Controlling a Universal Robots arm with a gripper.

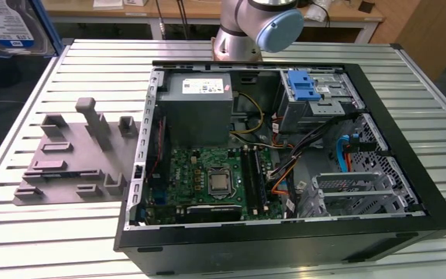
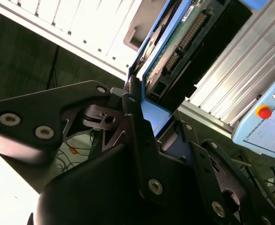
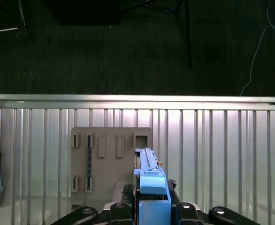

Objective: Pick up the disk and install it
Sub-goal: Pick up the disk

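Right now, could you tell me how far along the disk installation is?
Done: the disk is picked up, off the grey fixture on the table. In hand: the gripper is clamped on its blue rail frame, holding it in the air at the exterior view's upper left. Left: installing it; it is well away from the open computer case and its drive cage.

We see robotics lab or workshop. Signs: slatted aluminium table (image 1: 60, 238), robot arm (image 1: 243, 35) at its far edge, opened computer case (image 1: 285, 235) on it, grey fixture plate (image 1: 68, 168) beside case, wooden workbenches (image 1: 192, 10) behind, control pendant (image 2: 274, 133) with red stop button (image 2: 264, 112).
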